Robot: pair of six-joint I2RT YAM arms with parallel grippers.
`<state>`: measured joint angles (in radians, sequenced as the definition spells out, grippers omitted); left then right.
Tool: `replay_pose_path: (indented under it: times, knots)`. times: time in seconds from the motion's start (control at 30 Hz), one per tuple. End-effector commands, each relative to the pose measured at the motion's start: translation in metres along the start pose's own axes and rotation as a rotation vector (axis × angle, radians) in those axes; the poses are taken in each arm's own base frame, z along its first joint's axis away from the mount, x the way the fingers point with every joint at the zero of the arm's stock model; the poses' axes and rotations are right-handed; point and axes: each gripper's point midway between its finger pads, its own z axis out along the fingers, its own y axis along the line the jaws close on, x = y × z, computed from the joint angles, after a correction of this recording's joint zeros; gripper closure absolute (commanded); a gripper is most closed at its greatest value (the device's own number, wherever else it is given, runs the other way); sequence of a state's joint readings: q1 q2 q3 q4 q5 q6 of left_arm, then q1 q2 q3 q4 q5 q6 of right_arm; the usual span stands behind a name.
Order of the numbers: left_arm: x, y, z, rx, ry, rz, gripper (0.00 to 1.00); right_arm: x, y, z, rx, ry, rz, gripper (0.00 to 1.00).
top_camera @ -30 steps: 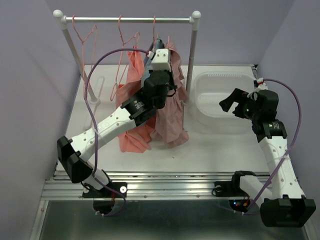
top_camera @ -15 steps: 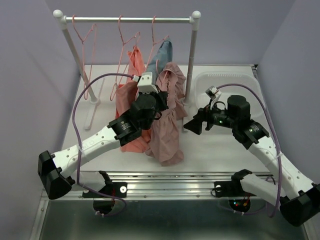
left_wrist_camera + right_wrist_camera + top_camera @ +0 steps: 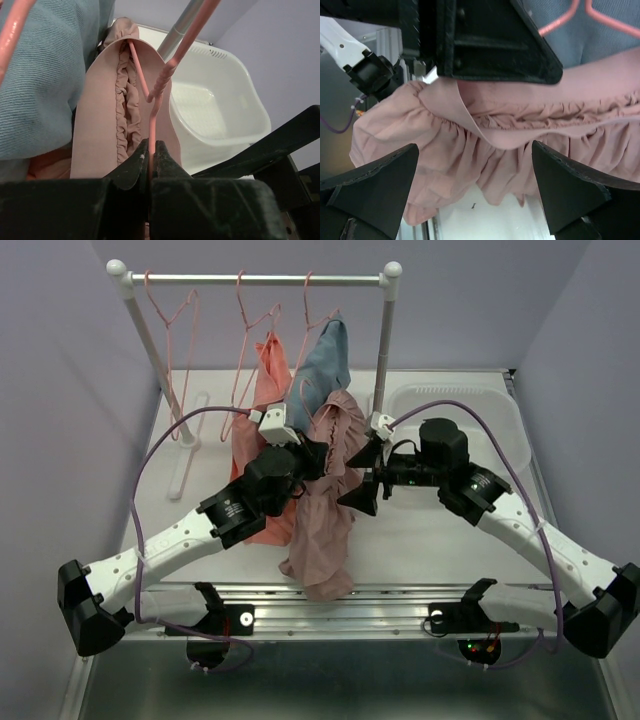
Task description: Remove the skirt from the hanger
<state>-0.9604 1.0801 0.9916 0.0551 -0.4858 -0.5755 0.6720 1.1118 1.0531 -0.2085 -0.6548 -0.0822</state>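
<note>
A dusty-pink gathered skirt (image 3: 325,510) hangs from a pink wire hanger (image 3: 150,95) pulled off the rail toward the near edge. My left gripper (image 3: 303,455) is shut on the hanger's wire, seen between its fingers in the left wrist view (image 3: 150,150), with the skirt's elastic waistband (image 3: 125,115) just beyond. My right gripper (image 3: 362,475) is open right beside the skirt; in the right wrist view its fingers (image 3: 375,185) flank the ruffled fabric (image 3: 485,155) without touching it.
A clothes rail (image 3: 260,279) at the back holds an empty pink hanger (image 3: 170,315), a coral garment (image 3: 268,370) and a blue garment (image 3: 322,365). A white plastic tub (image 3: 500,420) sits at the back right. The rail's right post (image 3: 384,340) stands close behind the grippers.
My left gripper has pulled the hanger and skirt down and toward the near edge. My right arm has swung left from the tub until its open gripper is at the skirt.
</note>
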Motion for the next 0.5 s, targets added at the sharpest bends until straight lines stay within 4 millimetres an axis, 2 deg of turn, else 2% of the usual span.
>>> replay_pose_path:
  times: [0.0,0.17,0.3,0.4,0.47]
  knots:
    - [-0.023,-0.015,-0.005,0.048,-0.061,-0.064,1.00,-0.037,0.005,0.002,-0.037,-0.054,-0.151,0.00]
    - [-0.018,-0.013,-0.005,0.045,-0.047,-0.065,1.00,-0.052,0.011,-0.001,-0.058,-0.091,-0.202,0.00]
    - [-0.021,-0.017,-0.006,0.060,-0.049,-0.081,1.00,-0.045,0.013,0.006,-0.092,-0.051,-0.193,0.00]
    - [-0.021,-0.019,-0.007,0.068,-0.050,-0.089,1.00,-0.032,0.004,0.016,-0.086,-0.012,-0.169,0.00]
    - [-0.019,-0.020,-0.005,0.069,-0.044,-0.086,1.00,-0.033,-0.002,0.021,-0.075,-0.015,-0.169,0.00]
